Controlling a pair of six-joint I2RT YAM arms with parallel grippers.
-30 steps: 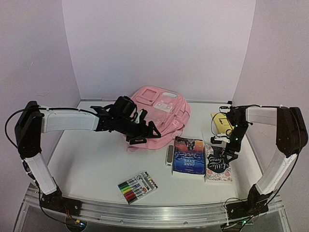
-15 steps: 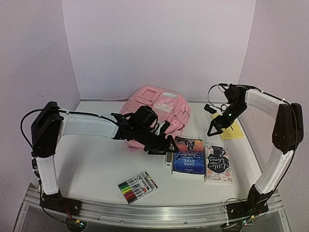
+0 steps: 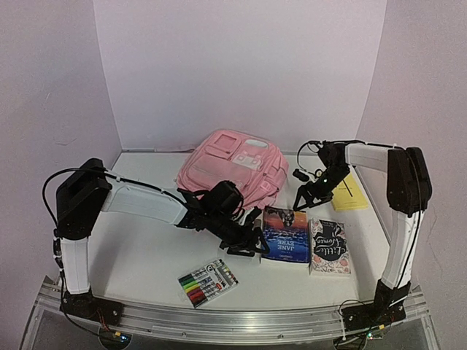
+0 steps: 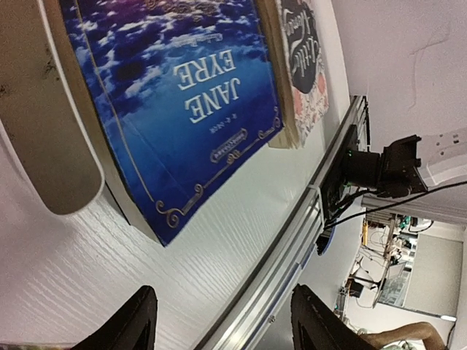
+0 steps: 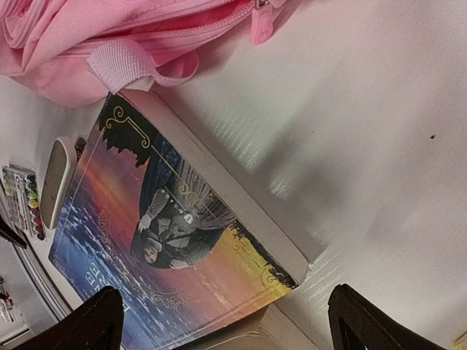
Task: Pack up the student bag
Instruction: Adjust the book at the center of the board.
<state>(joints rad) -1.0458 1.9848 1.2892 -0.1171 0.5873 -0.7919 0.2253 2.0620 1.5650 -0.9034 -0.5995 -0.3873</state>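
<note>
The student bag (image 3: 233, 171) is a pink backpack lying flat at the back centre, and its lower edge and strap (image 5: 109, 44) show in the right wrist view. My left gripper (image 3: 252, 240) is low over the table at the left edge of the blue Jane Eyre book (image 3: 286, 235), in front of the bag. Its jaws are open (image 4: 230, 324) with only bare table between them. My right gripper (image 3: 303, 197) hovers open (image 5: 230, 321) over the far right corner of that book (image 5: 168, 240), holding nothing.
A slim grey case (image 4: 44, 131) lies against the blue book's left side. A second book, Little Women (image 3: 330, 248), lies to the right. A pack of coloured markers (image 3: 209, 282) is near the front rail (image 4: 292, 240). A yellow notepad (image 3: 349, 193) sits at the right.
My left arm swung from over the bag forward and right to the blue book's left edge, jaws narrowing. My right arm moved back, then left to the book's far corner.
</note>
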